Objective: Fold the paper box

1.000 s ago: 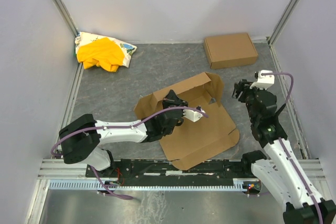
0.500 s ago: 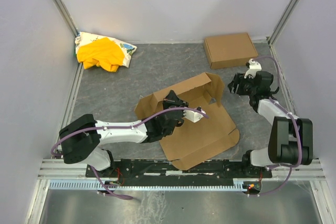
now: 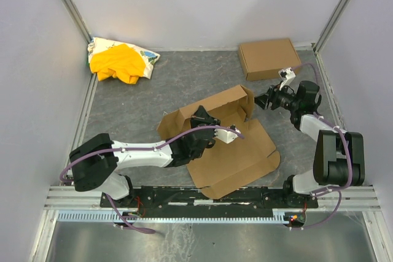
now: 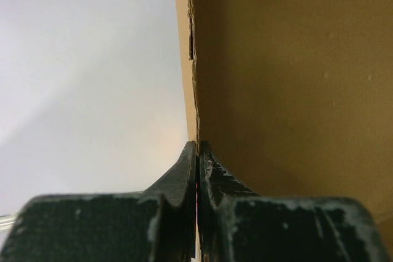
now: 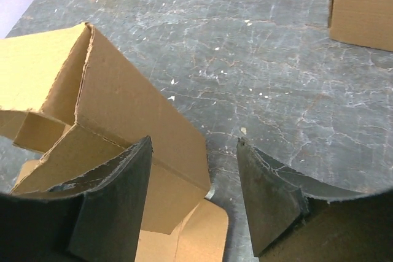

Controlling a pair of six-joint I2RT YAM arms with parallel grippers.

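**Paper box part-raised, one wall pinched by the left hand**

The paper box is seen lying in the middle of the worktop, ahead of both arm bases. It is a plain brown cardboard sheet. Its broad near panel, with rounded corners, lies flat, while the far walls are stood up along their creases. A torn-looking corrugated edge and a short slit are shown in the left wrist view.

The left hand is clenched on the paper box. In its own view the two dark fingers are pressed together on the thin upright edge of a wall, with brown board filling everything to the right of the hand.

The right hand is held released at the far right corner of the box, its fingers spread wide with nothing gripped. The end of a raised flap is seen just ahead and left of this hand, its lower corner reaching into the gap. Whether a finger touches it cannot be told.

Beyond and to the right of the right hand, a ready-made cardboard box is set against the far edge. A yellow-and-white cloth heap is found in the far left corner.
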